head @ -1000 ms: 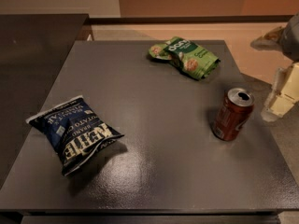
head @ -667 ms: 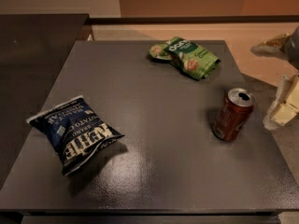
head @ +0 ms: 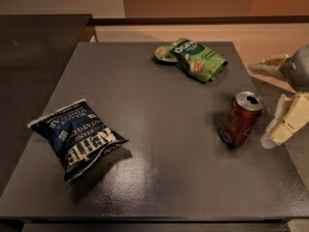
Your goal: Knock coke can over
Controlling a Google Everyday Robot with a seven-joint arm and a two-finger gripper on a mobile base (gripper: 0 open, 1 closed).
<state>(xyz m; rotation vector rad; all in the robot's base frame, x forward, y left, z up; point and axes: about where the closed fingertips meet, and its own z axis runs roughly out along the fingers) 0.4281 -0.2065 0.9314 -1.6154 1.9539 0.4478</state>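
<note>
- The can point(head: 241, 119) is standing upright near the right edge of the desk point(head: 159, 105), with its opened silver top showing.
- The claw point(head: 268, 100) is hanging just off that right edge, beside the can. Its two pale fingers are standing apart and are gripping nothing.
- The lower finger point(head: 286, 123) is sitting just beside the can's body, on its right. I cannot tell whether it is touching the metal.
- The upper finger point(head: 270, 64) is pointing left, farther back, and is apart from the can.
- Judging by this, the approach step is in hand: the claw is lining up at the can's side, and the knock itself is not yet done.
- The next move is calling for a sideways sweep to the left, striking the can high on its body so that it is tipping rather than sliding.
- A low push is risking a skid across the smooth desk with the can staying upright.
- The stretch of desk to the can's left is giving it room to fall and roll.
- The green bag point(head: 193, 57) is lying toward the back of the desk, well apart from the can, and is not getting in the way of the sweep.
- The blue bag point(head: 75, 139) is lying at the left of the desk, well apart from the can and out of its likely path.
</note>
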